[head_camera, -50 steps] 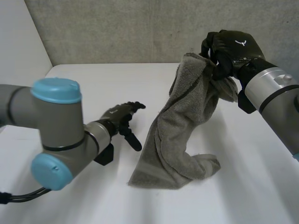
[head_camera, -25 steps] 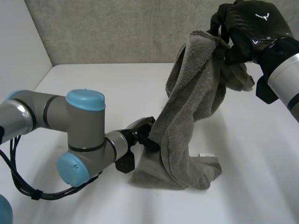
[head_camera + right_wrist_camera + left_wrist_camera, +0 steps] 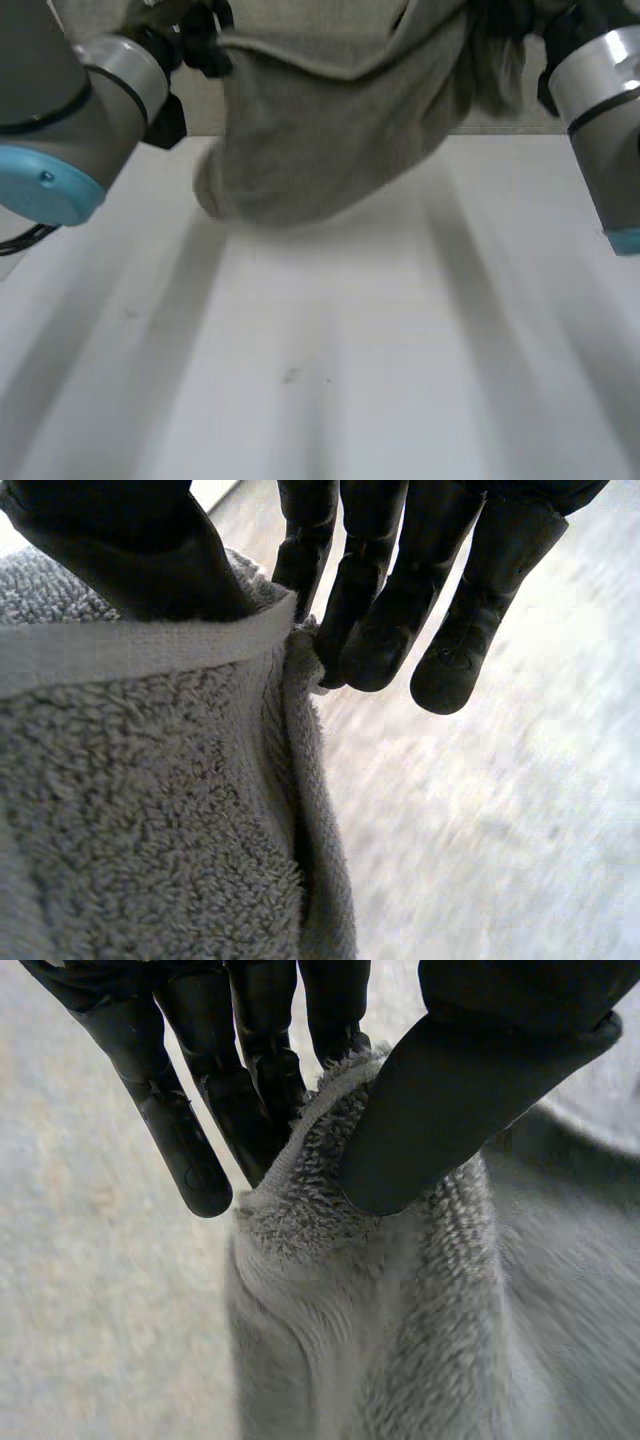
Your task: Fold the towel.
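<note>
Above the worktop (image 3: 350, 350), towel (image 3: 330, 110) hangs slung between both arms. Left robot hand (image 3: 470, 1090) pinches one upper edge between thumb and fingers; right robot hand (image 3: 390, 600) pinches the hemmed edge likewise.

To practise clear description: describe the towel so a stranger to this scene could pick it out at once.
Find the white table. Above it hangs a grey terry towel, its top edge pinched by the left robot hand and the right robot hand. It is the only soft, fuzzy thing there.
</note>
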